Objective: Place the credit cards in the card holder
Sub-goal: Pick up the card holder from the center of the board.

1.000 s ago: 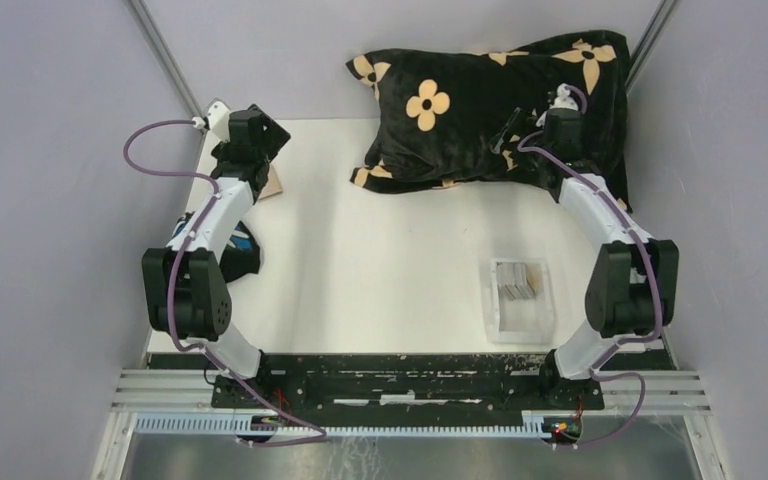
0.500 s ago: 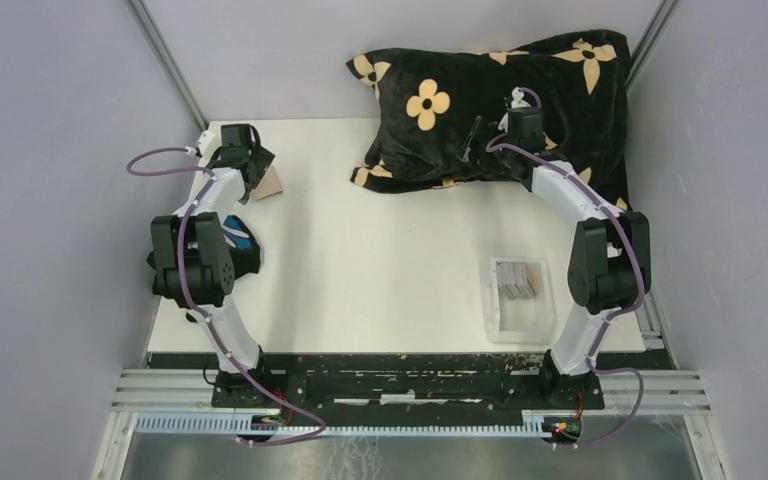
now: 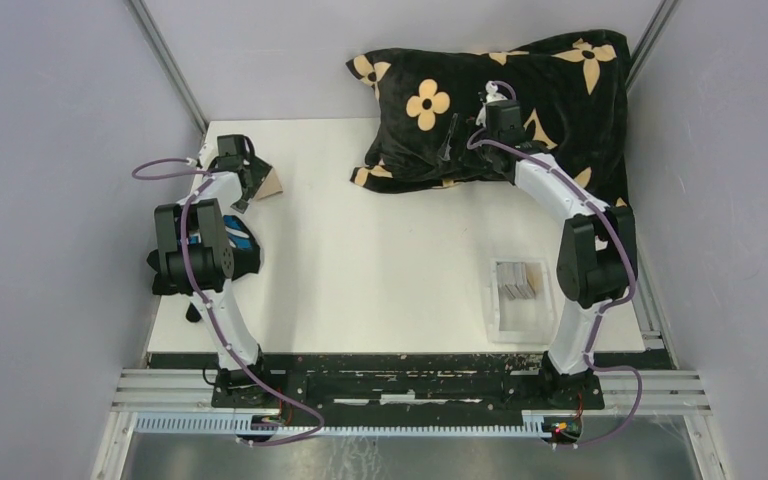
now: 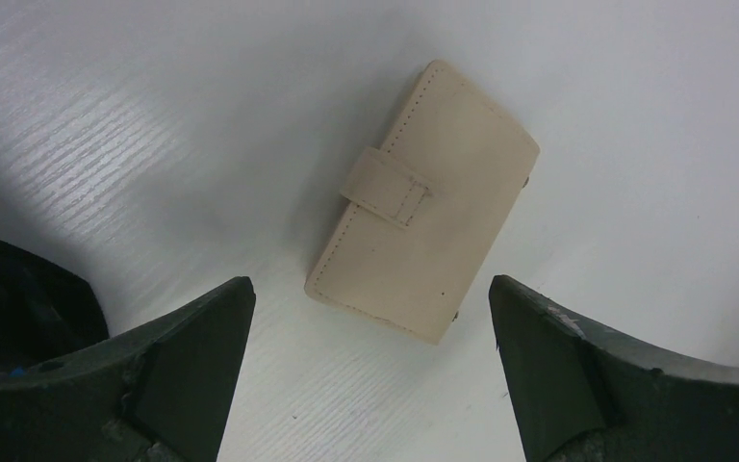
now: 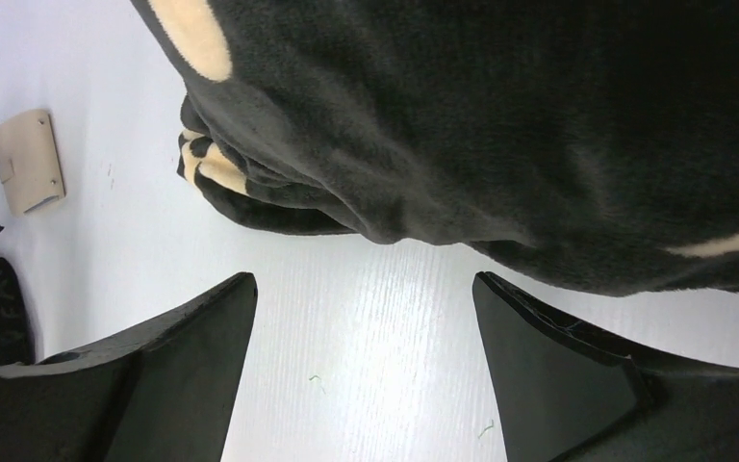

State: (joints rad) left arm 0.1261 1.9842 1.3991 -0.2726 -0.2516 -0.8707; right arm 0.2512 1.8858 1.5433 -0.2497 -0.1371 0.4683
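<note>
The tan card holder (image 4: pixel 423 202) lies shut on the white table, snap tab up, just ahead of my open left gripper (image 4: pixel 370 285). From above, the card holder (image 3: pixel 271 184) is at the far left, half hidden by the left gripper (image 3: pixel 248 185). The credit cards (image 3: pixel 517 280), greyish, lie in a clear box at the near right. My right gripper (image 3: pixel 452 140) hangs open over the front edge of the pillow, holding nothing. The right wrist view has its gripper (image 5: pixel 364 279) above bare table, with the card holder (image 5: pixel 27 159) far to the left.
A black pillow with tan flowers (image 3: pixel 500 95) fills the far right of the table (image 3: pixel 380 260). The clear plastic box (image 3: pixel 520 318) stands by the right arm's base. A black and blue cloth thing (image 3: pixel 242 246) lies at the left edge under the left arm.
The right gripper has swung left along the pillow's front. The left arm has folded back, its gripper settling over the card holder. Both grippers stayed open.
</note>
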